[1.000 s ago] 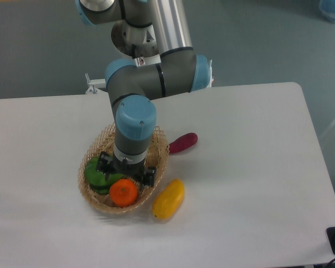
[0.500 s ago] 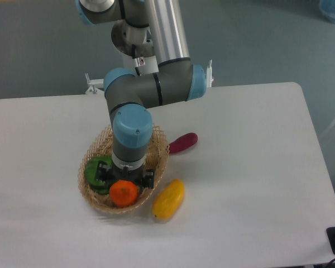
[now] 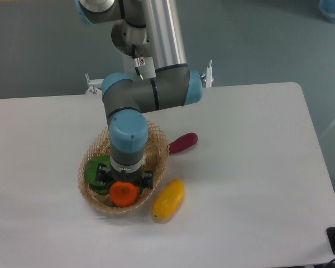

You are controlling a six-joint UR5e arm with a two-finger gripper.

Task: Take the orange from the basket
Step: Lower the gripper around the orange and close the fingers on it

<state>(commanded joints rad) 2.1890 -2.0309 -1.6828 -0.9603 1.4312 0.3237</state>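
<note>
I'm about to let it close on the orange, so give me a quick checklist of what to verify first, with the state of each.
1. Gripper above the orange: ok, it sits directly over it.
2. Orange inside the basket: ok, near the front rim.
3. Fingers straddling the orange: ok, there is one on each side of it.
4. Green item clear of the gripper: cannot tell, it lies right beside it.
5. Yellow fruit and red item out of the way: ok, both on the table outside the basket.
</note>
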